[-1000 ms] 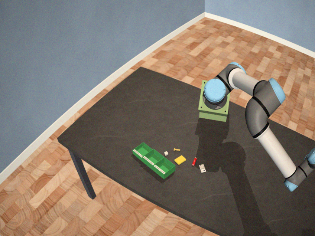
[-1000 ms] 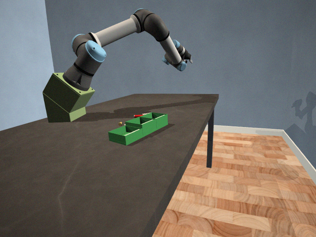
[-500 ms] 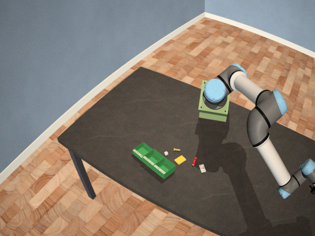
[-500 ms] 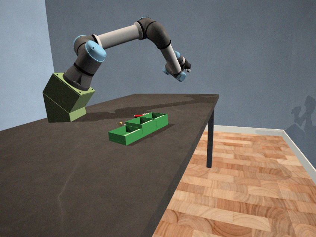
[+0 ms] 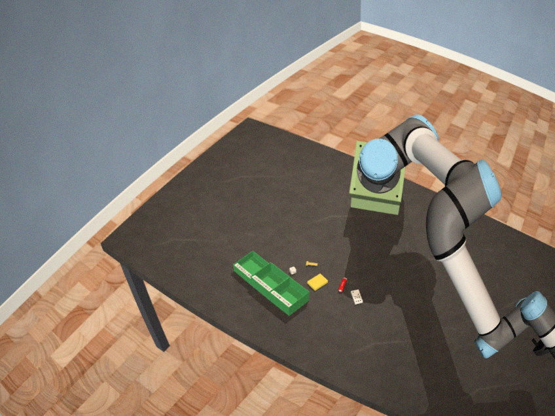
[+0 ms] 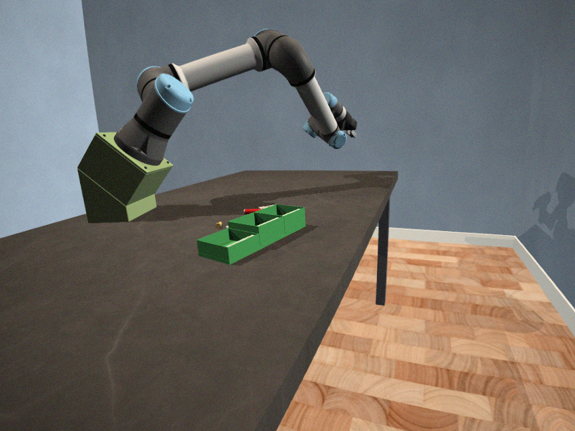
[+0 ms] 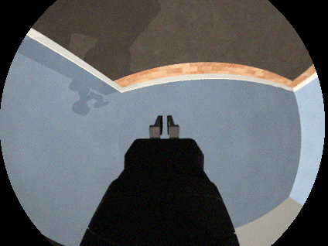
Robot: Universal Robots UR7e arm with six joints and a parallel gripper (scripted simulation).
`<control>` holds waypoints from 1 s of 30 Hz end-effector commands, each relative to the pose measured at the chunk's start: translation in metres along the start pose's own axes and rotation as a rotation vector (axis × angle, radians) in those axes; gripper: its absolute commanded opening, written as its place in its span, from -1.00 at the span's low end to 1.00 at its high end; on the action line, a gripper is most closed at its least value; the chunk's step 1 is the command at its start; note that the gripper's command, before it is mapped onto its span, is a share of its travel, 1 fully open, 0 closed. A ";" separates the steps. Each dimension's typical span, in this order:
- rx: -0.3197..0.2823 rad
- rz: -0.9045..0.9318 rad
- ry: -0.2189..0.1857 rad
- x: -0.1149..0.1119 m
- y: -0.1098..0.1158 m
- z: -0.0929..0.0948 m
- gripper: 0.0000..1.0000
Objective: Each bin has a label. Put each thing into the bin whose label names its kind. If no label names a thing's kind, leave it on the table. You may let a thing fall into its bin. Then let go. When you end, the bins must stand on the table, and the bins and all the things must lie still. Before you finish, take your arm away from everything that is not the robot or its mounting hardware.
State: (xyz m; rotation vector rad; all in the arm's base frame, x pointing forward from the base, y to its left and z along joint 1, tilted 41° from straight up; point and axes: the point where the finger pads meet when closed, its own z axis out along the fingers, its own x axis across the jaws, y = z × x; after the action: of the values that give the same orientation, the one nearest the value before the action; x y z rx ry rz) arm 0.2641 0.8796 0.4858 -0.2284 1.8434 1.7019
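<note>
Beside the green three-part bin (image 5: 270,282): white die (image 5: 292,270), yellow bolt (image 5: 311,263), yellow block (image 5: 317,281), red cylinder (image 5: 342,284), domino (image 5: 357,296), all on the table (image 5: 214,201). High above the table, gripper (image 7: 163,128) nearly closed, empty

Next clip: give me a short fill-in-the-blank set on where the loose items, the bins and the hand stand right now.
1. The green bin row has ___ compartments.
2. The yellow block lies on the table, so it is ___ the bins.
3. The hand is held high in the air with nothing between its fingers, and those fingers stand nearly ___.
4. The red cylinder lies between the yellow block and the ___ tile with dots.

Missing words: three; outside; shut; white
</note>
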 end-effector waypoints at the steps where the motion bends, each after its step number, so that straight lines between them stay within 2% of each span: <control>1: 0.090 -0.031 -0.026 -0.023 -0.011 -0.003 -0.39; 3: 0.090 -0.031 -0.026 -0.023 -0.011 -0.003 -0.39; 10: 0.090 -0.031 -0.026 -0.073 -0.038 -0.014 -0.39; 14: 0.090 -0.031 -0.026 -0.073 -0.038 -0.014 -0.39; 16: 0.180 -0.054 -0.051 -0.087 -0.046 -0.018 -0.39; 18: 0.180 -0.054 -0.051 -0.100 -0.054 -0.023 -0.39; 20: 0.180 -0.054 -0.051 -0.100 -0.054 -0.023 -0.39; 25: 0.180 -0.054 -0.051 -0.134 -0.073 -0.034 -0.39; 28: 0.180 -0.054 -0.051 -0.134 -0.073 -0.034 -0.39; 30: 0.270 -0.071 -0.073 -0.147 -0.081 -0.040 -0.39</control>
State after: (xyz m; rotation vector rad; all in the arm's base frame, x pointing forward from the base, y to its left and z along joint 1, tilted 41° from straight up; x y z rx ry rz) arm 0.3942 0.8027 0.4935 -0.1516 1.9275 1.4710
